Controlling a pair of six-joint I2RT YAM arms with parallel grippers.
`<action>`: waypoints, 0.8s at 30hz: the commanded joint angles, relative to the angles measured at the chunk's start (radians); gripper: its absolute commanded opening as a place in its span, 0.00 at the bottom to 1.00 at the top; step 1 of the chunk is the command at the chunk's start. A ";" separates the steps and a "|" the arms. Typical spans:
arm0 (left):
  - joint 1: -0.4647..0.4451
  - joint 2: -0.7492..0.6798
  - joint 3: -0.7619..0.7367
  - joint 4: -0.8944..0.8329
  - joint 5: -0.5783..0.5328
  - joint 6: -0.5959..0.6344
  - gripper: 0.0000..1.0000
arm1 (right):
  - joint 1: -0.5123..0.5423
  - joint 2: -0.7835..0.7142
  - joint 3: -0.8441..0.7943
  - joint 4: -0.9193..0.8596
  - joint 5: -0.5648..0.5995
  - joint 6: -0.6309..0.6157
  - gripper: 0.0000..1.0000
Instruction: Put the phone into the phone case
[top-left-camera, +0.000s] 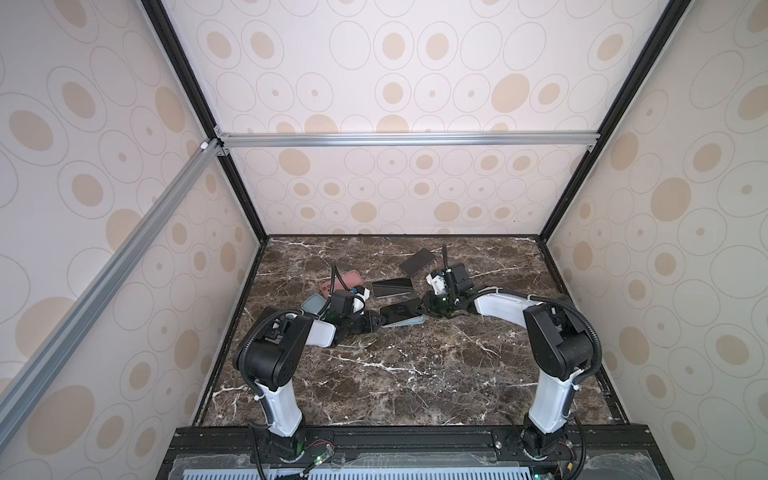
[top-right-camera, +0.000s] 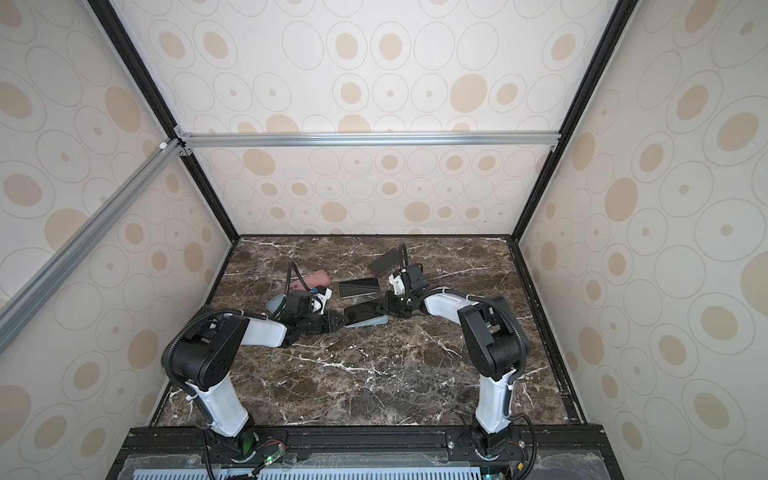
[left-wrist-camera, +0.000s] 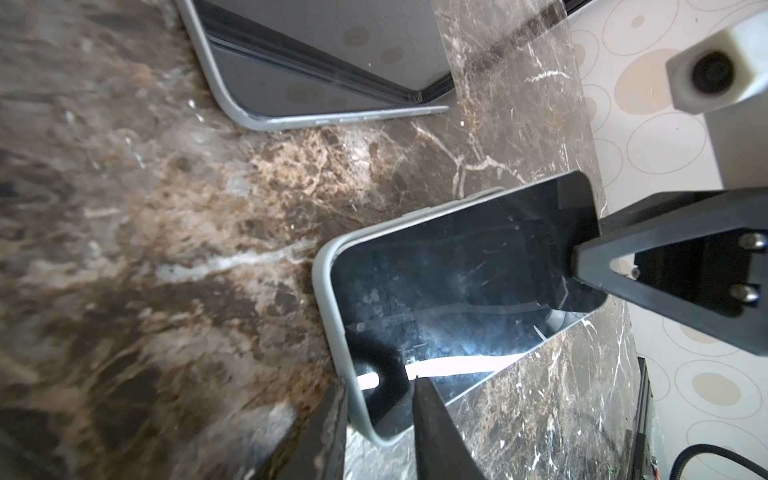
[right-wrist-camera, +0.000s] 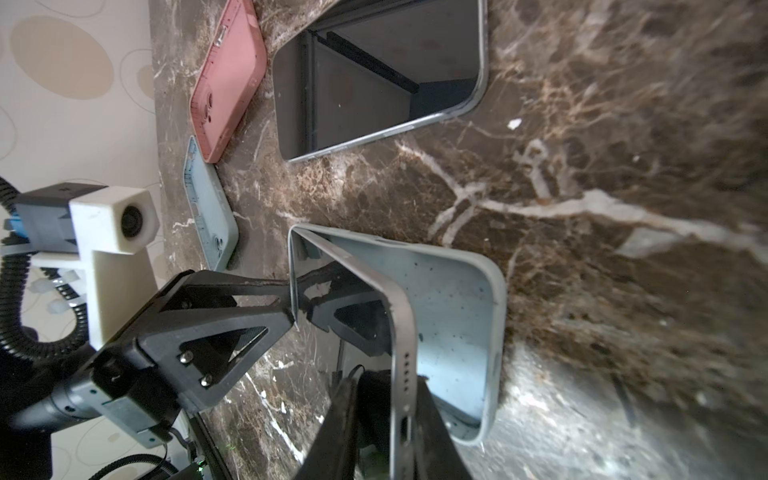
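On a brown marble table (top-right-camera: 374, 374), the left gripper (top-right-camera: 341, 321) and right gripper (top-right-camera: 380, 309) meet at opposite ends of a dark phone (top-right-camera: 362, 312) resting on a pale blue phone case (top-right-camera: 372, 323).

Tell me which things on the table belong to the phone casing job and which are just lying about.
In use: phone, blue-grey case, left gripper, right gripper.
Lying about: pink case, spare blue case, silver-edged phone, far phone.
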 joint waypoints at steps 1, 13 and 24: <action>-0.012 0.023 -0.018 -0.030 0.030 0.004 0.27 | 0.029 0.020 0.012 -0.125 0.071 -0.047 0.22; -0.013 0.021 -0.019 -0.030 0.035 0.002 0.26 | 0.060 0.032 0.104 -0.266 0.177 -0.092 0.32; -0.014 0.009 -0.018 -0.041 0.041 0.005 0.26 | 0.077 0.039 0.158 -0.362 0.257 -0.119 0.41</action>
